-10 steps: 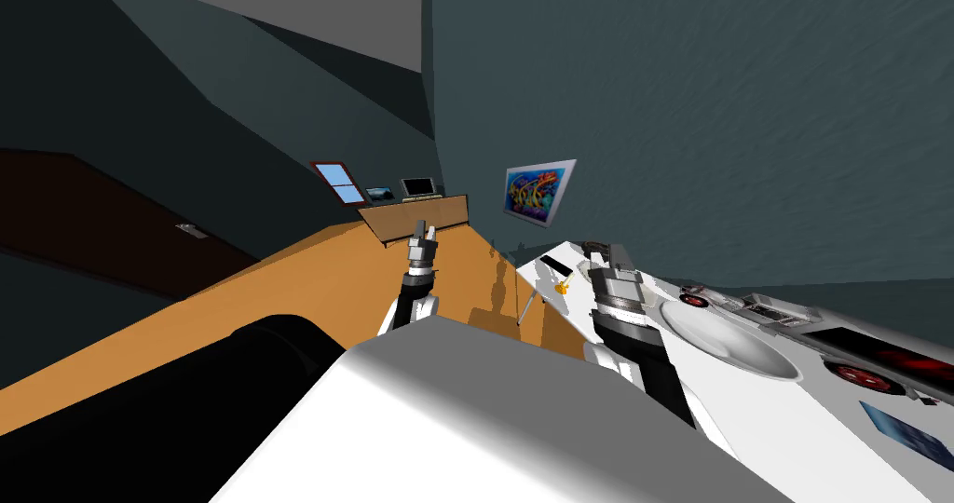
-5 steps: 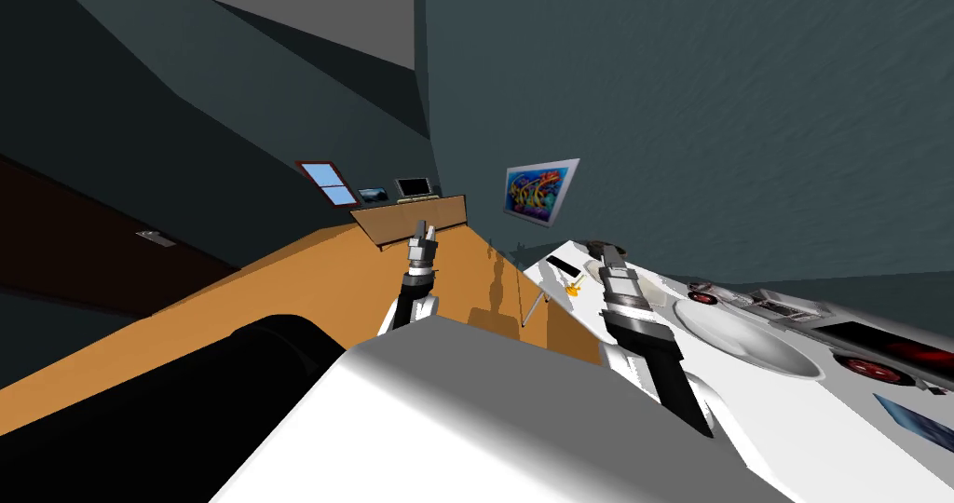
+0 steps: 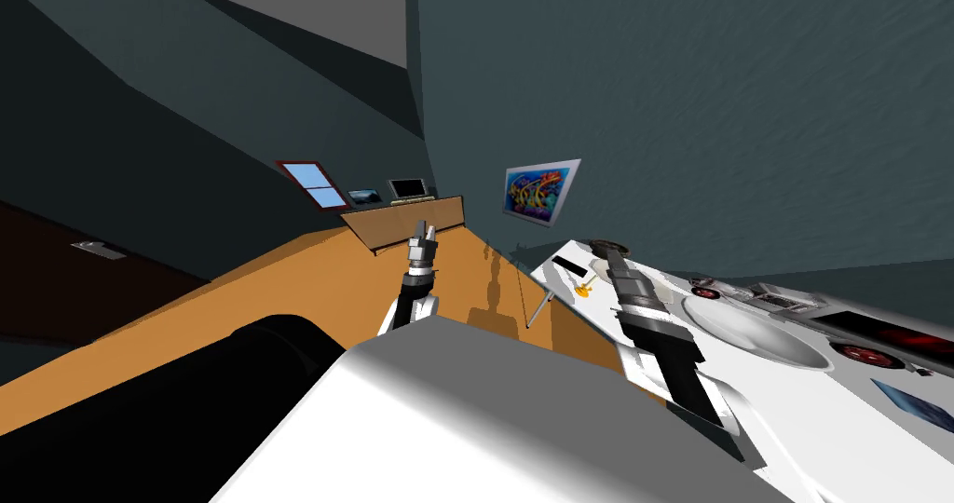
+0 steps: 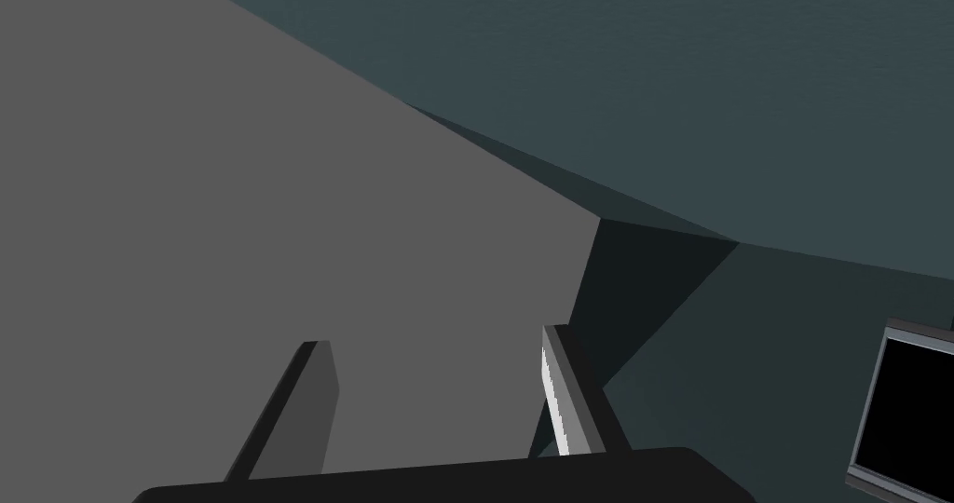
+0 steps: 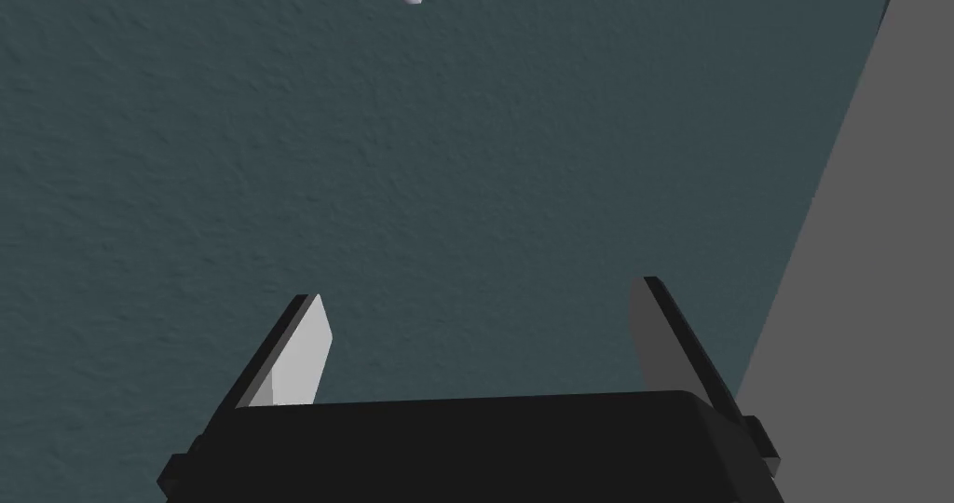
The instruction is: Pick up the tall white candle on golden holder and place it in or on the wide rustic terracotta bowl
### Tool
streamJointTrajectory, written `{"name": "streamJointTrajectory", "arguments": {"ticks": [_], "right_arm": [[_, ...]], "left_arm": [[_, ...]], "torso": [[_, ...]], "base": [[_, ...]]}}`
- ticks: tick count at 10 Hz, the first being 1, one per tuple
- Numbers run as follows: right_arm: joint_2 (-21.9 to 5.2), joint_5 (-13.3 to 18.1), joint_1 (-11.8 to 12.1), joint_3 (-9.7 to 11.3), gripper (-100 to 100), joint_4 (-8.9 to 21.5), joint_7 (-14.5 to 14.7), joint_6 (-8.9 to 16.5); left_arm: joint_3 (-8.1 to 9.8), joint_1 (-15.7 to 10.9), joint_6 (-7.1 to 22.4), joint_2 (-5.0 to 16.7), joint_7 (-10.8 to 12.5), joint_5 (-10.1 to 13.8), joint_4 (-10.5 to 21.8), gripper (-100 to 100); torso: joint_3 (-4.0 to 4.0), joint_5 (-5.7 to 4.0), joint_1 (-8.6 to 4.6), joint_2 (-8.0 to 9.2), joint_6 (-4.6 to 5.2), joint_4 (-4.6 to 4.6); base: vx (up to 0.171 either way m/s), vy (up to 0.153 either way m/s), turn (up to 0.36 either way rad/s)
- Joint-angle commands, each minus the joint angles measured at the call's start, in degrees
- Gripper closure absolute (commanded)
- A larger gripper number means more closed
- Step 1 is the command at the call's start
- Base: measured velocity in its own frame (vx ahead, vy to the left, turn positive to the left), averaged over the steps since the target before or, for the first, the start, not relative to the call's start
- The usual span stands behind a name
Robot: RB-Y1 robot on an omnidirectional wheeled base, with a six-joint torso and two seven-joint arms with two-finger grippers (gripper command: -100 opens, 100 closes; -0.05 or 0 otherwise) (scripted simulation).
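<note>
Fingers (image 5: 296, 358) of your right gripper (image 5: 480, 288) stand wide apart, empty, pointed at a dark teal wall (image 5: 373, 153). In the head view that arm reaches out over a white table (image 3: 810, 414). The task's small white candle on a gold holder (image 3: 584, 290) sits on the tabletop just beside the arm's wrist, on its left side, apart from the fingers; too small to tell if it's upright. The wide shallow bowl, drawn white-grey (image 3: 759, 334), sits on the arm's other side, near your forearm. A flat black rectangular slab (image 3: 565, 265) lies just beyond the candle, near the table's edge. Past the bowl you have a grey toy car with red-and-black wheels (image 3: 862, 350) and a flat blue card (image 3: 918, 402). A colourful framed picture (image 3: 540, 192) hangs on the wall above the table's far end. Your left gripper (image 4: 436, 336) is held out over the orange floor (image 3: 307, 274), well apart from the table, fingers parted too.
</note>
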Motion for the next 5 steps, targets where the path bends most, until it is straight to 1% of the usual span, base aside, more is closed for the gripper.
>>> {"name": "streamJointTrajectory", "arguments": {"ticks": [1,3,5], "right_arm": [[0.2,2.4,-0.8,-2.2,-100,1.8,2.4,1.2],[0.1,5.1,-2.1,-4.8,-100,4.4,5.0,2.3],[0.0,7.7,-3.3,-7.2,-100,7.1,7.7,3.2]], "left_arm": [[0.0,0.0,0.0,0.0,0.0,0.0,0.0,0],[0.0,0.0,0.0,0.0,0.0,0.0,0.0,0],[0.0,0.0,0.0,0.0,0.0,0.0,0.0,0]], "torso": [[0.0,0.0,0.0,0.0,0.0,0.0],[-0.01,-0.01,-0.06,-0.02,0.01,-0.01],[-0.07,-0.01,-0.09,-0.13,0.0,-0.03]], "base": [[0.041,0.165,-0.122],[0.059,0.137,-0.137],[0.097,0.148,-0.148]]}}
